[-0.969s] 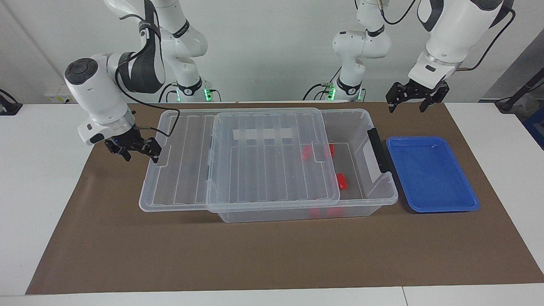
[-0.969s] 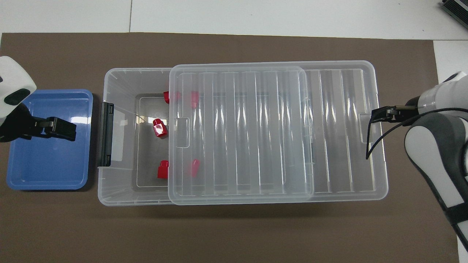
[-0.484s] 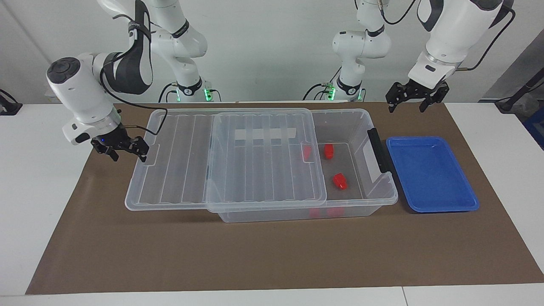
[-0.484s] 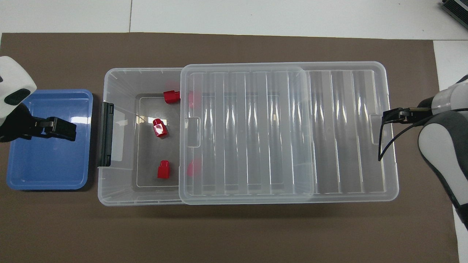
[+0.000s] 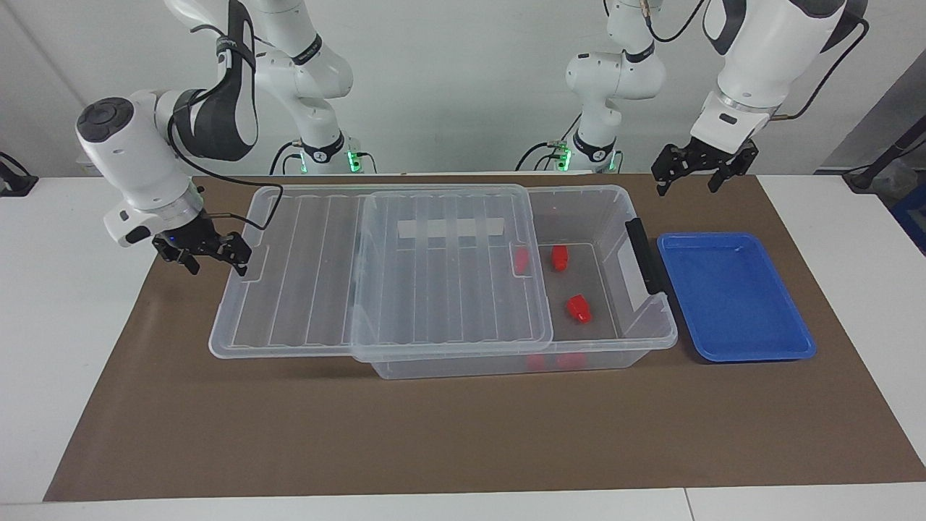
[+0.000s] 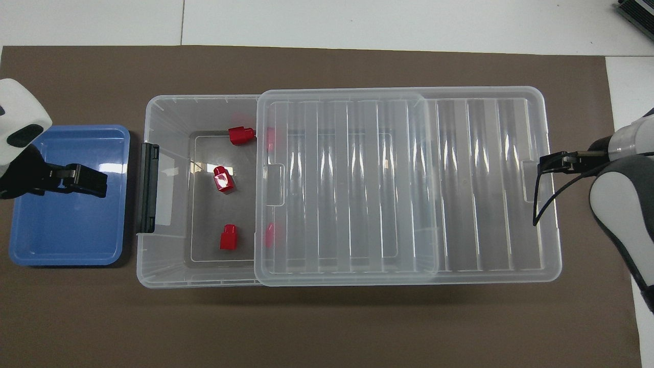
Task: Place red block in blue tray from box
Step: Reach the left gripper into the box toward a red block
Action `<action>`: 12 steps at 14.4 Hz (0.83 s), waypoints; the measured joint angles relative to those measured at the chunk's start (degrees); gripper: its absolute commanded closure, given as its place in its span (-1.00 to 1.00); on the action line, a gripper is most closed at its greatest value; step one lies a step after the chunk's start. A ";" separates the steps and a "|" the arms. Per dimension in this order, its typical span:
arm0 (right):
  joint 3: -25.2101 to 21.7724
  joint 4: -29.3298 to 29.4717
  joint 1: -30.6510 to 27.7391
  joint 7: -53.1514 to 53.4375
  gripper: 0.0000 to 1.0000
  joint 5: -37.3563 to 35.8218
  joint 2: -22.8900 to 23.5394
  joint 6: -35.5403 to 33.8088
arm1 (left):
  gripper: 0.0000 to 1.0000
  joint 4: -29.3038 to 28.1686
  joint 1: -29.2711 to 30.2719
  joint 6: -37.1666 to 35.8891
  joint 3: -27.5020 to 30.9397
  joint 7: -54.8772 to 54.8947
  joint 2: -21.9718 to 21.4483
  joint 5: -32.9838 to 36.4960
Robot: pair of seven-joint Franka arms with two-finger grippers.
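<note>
The right gripper (image 5: 204, 253) is at the lid's (image 5: 376, 268) outer end, toward the right arm's end of the desk (image 5: 72, 347); its tips sit at the lid's edge tab, but whether they clamp it cannot be told. The left gripper (image 5: 696, 168) hangs in the air with its fingers apart; the overhead view shows it above the tray.

The desk is white, with the brown mat covering most of it and a pale wall at the robots' end.

The lid lies slid along the box (image 5: 651, 340), overhanging its end toward the right arm, so the end by the black latch (image 5: 644, 253) is open. The block (image 5: 578, 308) lies on the box floor in that open part, well apart from both grippers. A second block (image 5: 559, 257) sits nearer the robots, and a third (image 6: 228, 238) is farther from them. The tray rests on the mat just beside the latch end.
</note>
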 measured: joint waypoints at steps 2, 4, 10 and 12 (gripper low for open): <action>0.02 0.00 0.06 0.00 -0.96 0.00 0.00 0.00 | -1.00 -5.73 -1.35 8.08 -0.53 -5.05 -1.24 -0.02; 0.04 0.00 0.13 0.00 -0.97 0.00 -0.01 0.00 | -1.00 -11.91 -3.76 14.66 -0.86 -11.38 -2.67 -0.05; 0.72 1.14 0.52 0.44 -0.98 0.00 -2.76 -3.65 | -1.00 -17.24 -8.81 25.77 -1.20 -23.57 1.18 -0.05; 0.98 1.90 1.64 2.70 -1.00 0.00 -5.05 -7.02 | -1.00 -18.17 -9.81 30.03 -1.19 -23.79 4.43 -0.05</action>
